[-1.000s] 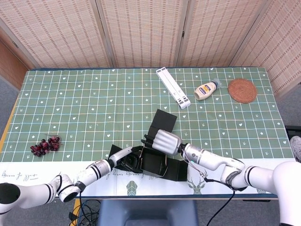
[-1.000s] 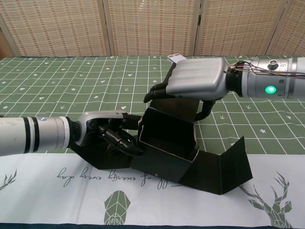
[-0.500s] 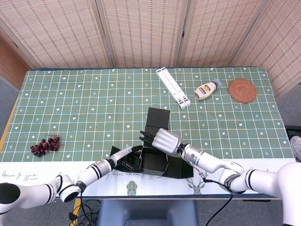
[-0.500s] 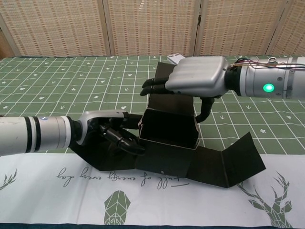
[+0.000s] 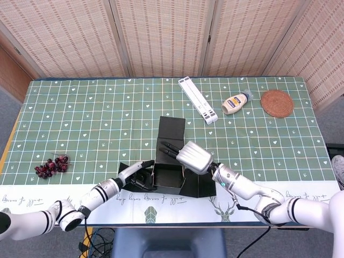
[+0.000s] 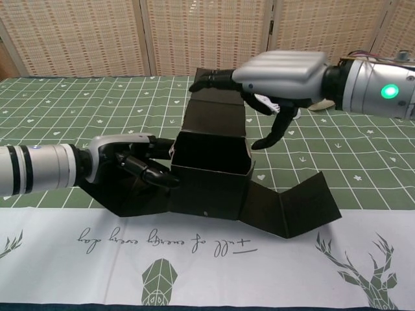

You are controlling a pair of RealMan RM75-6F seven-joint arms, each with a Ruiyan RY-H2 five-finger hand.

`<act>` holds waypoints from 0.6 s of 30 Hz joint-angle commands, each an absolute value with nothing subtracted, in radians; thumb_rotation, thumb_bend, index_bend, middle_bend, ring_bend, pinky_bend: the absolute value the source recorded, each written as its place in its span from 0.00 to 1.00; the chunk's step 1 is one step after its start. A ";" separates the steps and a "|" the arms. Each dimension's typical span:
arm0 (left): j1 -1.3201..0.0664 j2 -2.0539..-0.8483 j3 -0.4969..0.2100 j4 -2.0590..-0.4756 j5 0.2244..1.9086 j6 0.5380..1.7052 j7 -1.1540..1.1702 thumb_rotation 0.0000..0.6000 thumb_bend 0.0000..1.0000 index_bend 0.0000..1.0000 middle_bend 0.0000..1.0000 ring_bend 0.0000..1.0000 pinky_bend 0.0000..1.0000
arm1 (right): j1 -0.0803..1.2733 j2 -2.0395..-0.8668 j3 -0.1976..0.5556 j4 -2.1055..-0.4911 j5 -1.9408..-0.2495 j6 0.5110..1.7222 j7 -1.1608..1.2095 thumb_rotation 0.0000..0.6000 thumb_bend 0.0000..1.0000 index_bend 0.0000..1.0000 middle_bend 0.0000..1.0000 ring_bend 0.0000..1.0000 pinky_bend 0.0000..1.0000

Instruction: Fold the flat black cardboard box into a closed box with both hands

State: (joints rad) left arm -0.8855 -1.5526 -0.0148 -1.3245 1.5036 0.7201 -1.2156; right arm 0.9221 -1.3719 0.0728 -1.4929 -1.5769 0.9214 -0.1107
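Note:
The black cardboard box [image 5: 167, 178] [image 6: 211, 176] stands half-formed near the table's front edge, its top open. Its rear flap [image 5: 171, 133] [image 6: 216, 115] stands up behind it. A side flap [image 6: 292, 205] lies spread to the right and another [image 6: 126, 197] lies under my left hand. My left hand [image 5: 135, 174] [image 6: 130, 165] presses its curled fingers against the box's left wall from outside. My right hand [image 5: 191, 156] [image 6: 280, 70] hovers above the box, fingers stretched out and reaching over the rear flap's middle, thumb hanging down; it grips nothing.
A bunch of dark grapes [image 5: 52, 165] lies at the left. At the back lie a white folding stand [image 5: 198, 100], a mayonnaise bottle [image 5: 236, 102] and a round woven coaster [image 5: 277, 103]. A white strip of tablecloth [image 6: 194, 259] runs along the front edge.
The box has slid left and squared up, its rear flap now more upright. My right hand has risen and is over the flap's middle. My left hand shifted left with the box.

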 commanded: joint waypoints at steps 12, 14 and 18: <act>-0.873 -1.410 -0.014 -1.379 1.552 0.766 -1.475 1.00 0.09 0.23 0.21 0.54 0.79 | 0.757 -1.274 0.069 -1.522 -1.579 1.145 0.040 1.00 0.21 0.00 0.00 0.70 1.00; -0.877 -1.393 -0.013 -1.378 1.561 0.769 -1.529 1.00 0.09 0.23 0.21 0.53 0.79 | 0.725 -1.276 0.066 -1.520 -1.580 1.188 0.071 1.00 0.21 0.00 0.01 0.70 1.00; -0.886 -1.367 -0.011 -1.374 1.572 0.772 -1.624 1.00 0.09 0.23 0.21 0.53 0.79 | 0.676 -1.281 0.063 -1.512 -1.589 1.259 0.112 1.00 0.21 0.00 0.03 0.71 1.00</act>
State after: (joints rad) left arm -0.8795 -1.3899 -0.0126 -1.3740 1.5600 0.7661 -1.5757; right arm 0.7009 -1.2799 0.0668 -1.5166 -1.5830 1.2308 0.0911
